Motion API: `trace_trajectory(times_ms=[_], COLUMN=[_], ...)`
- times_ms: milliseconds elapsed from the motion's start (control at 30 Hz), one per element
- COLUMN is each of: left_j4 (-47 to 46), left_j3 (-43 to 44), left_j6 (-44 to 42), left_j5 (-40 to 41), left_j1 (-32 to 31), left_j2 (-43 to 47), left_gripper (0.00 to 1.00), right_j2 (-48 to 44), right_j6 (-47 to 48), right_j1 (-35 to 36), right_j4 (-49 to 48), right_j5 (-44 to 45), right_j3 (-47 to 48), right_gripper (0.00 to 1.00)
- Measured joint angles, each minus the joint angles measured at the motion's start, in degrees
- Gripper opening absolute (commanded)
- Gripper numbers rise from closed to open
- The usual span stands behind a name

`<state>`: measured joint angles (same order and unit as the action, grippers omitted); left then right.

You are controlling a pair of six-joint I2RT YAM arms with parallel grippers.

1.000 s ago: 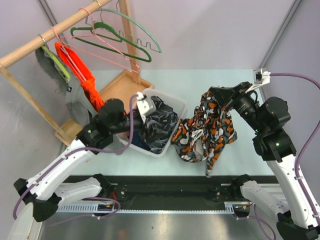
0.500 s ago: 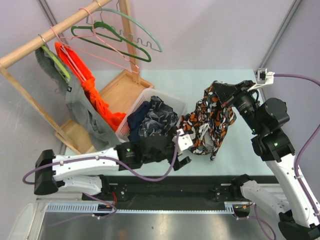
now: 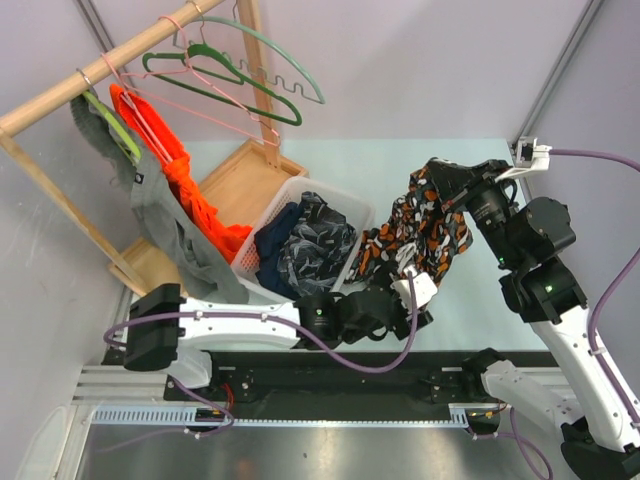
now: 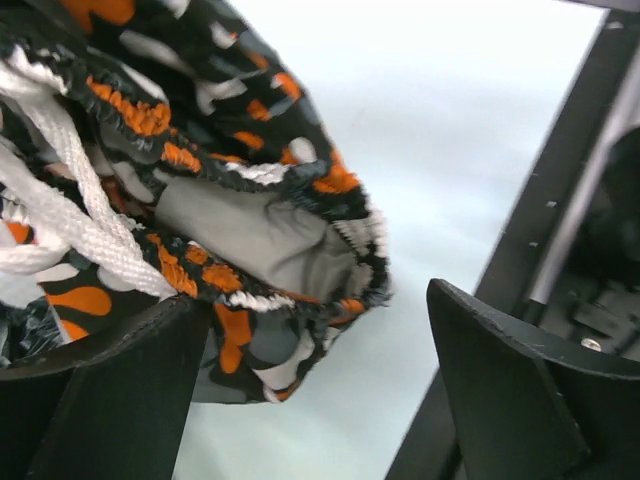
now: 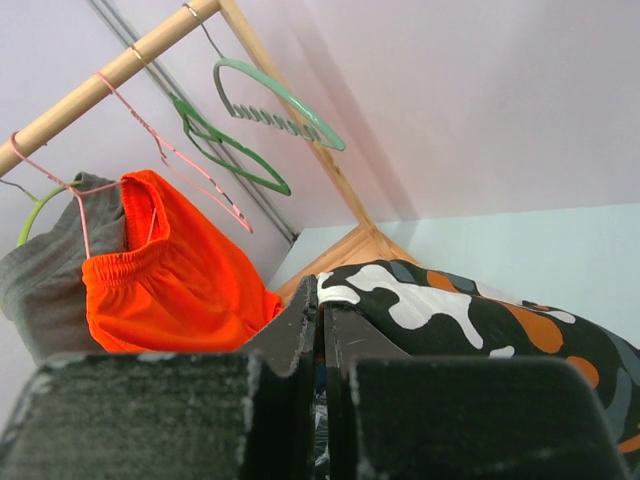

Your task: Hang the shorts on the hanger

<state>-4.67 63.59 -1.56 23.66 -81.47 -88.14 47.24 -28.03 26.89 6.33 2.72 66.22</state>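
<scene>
The shorts [image 3: 425, 230], dark with orange, white and grey blobs, hang from my right gripper [image 3: 435, 172], which is shut on their upper edge above the table. In the right wrist view the jaws [image 5: 322, 300] pinch the cloth [image 5: 450, 310]. My left gripper [image 3: 420, 298] is open at the shorts' lower end. In the left wrist view the waistband with white drawcord [image 4: 230, 220] hangs just beyond the left finger, partly between the wide-apart fingers [image 4: 510, 390]. The pink hanger [image 3: 268, 130] hangs empty on the rail at the far left; it also shows in the right wrist view [image 5: 200, 180].
A white basket [image 3: 352, 205] of dark clothes [image 3: 300, 245] stands left of the shorts. The wooden rack [image 3: 90, 75] carries an orange garment [image 3: 165, 160], a grey garment [image 3: 170, 235], a dark green hanger [image 3: 250, 90] and a pale green hanger [image 3: 290, 70].
My left arm has swung from the basket to the right along the table's front, and its open gripper now sits at the shorts' lower end. The right gripper still holds the shorts at about the same height.
</scene>
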Motion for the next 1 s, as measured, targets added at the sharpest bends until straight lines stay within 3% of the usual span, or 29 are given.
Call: trace_trajectory(times_ms=[33,67,133,167,233,433,567,667,867,1000], left_j4=[0.04,0.33,1.51,2.58,5.64,12.98,16.92,20.02,23.3,24.17], left_j3=[0.17,0.24,0.22,0.28,0.26,0.28,1.18,5.7,24.26,24.57], left_j6=[0.11,0.09,0.42,0.15,0.11,-2.03,-5.07,-8.85,-16.63,-21.31], left_j5=[0.48,1.29,2.03,1.81,1.03,-4.07,-7.15,-7.93,-7.52,-5.75], left_j1=[0.07,0.57,1.64,2.6,5.73,17.66,22.29,24.37,29.86,30.21], left_j2=[-0.39,-0.57,-0.07,0.52,2.62,11.23,17.73,20.68,21.46,25.64], left_gripper=[0.68,0.49,0.3,0.14,0.0,0.0,0.0,0.0,0.0,0.0], right_j2=[0.0,-0.02,-0.28,-0.5,-1.27,-3.34,-3.19,-2.05,0.46,0.74], right_j6=[0.0,0.07,0.66,0.81,1.29,2.56,5.29,11.02,21.99,23.78], right_j1=[0.0,0.0,0.0,0.0,0.0,-0.28,-0.83,-1.44,-2.54,-2.64], right_j4=[-0.02,0.0,0.11,0.26,0.74,0.79,-0.02,-2.47,-8.07,-7.45], right_j5=[0.07,0.15,0.55,0.74,1.07,2.08,2.51,1.84,-5.27,-11.34], right_j3=[0.0,0.0,0.0,0.0,0.0,0.0,0.48,2.45,6.43,6.34], right_gripper=[0.0,0.0,0.0,0.0,0.0,0.0,0.0,0.0,0.0,0.0])
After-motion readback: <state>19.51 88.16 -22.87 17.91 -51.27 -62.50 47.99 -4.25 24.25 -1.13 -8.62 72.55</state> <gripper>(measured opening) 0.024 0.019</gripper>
